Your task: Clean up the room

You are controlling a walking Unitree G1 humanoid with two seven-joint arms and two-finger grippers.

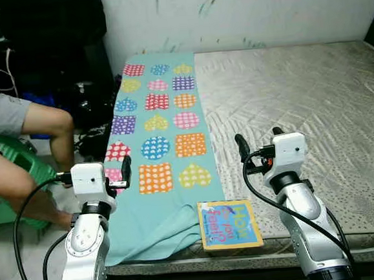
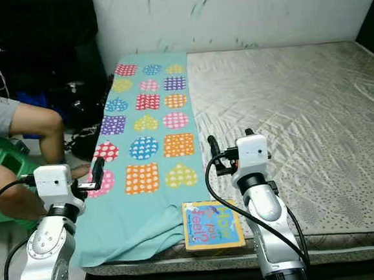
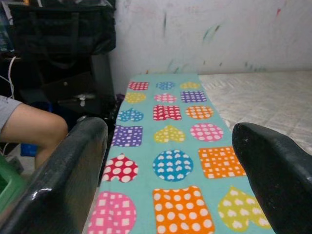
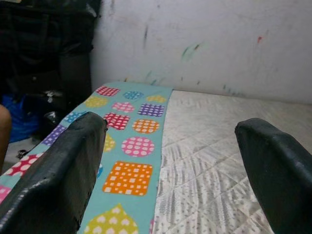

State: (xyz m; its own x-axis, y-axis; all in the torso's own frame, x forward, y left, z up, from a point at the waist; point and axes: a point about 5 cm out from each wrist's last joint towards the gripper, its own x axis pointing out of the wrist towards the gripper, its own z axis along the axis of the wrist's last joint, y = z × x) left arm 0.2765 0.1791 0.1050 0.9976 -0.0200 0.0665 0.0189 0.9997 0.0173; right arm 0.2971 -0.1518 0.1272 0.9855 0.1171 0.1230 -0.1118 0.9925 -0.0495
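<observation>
A book (image 1: 229, 223) is seen lying at the lower centre on the mattress (image 1: 314, 104) beside a teal blanket (image 1: 159, 116), with the left gripper (image 3: 168, 161) and right gripper (image 4: 170, 161) both spread and empty.

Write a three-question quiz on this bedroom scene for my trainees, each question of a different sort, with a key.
1. True or false: the picture book lies at the near edge of the mattress, beside the teal blanket.
2. Which gripper hangs over the bare mattress? A) left gripper B) right gripper
3. Fill in: the person's knee shows on the robot's ____ side.

Key
1. True.
2. B; the left one is at the blanket's outer edge.
3. Left.
</observation>
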